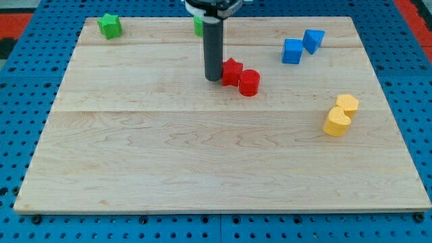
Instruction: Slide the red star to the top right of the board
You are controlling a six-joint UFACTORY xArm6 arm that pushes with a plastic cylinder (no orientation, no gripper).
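A pale wooden board (pixel 202 169) lies on a blue pegboard surface (pixel 418 101). The near half of the board, toward the view's bottom, is bare.

Further up, at the view's right, two yellow blocks touch — a rounded one (pixel 336 123) and a hexagon-like one (pixel 347 104) just behind it.

Near the middle, slightly toward the view's top, sits the red star (pixel 231 71), touching a red rounded block (pixel 249 82) on its right. My tip (pixel 213 79) — the end of a dark rod with no fingers — rests against the star's left side.

Further back, two blue blocks (pixel 292 51) (pixel 313 40) touch at the upper right. At the top edge, a green star (pixel 109 25) sits far left; another green block (pixel 198 25) hides partly behind the rod.
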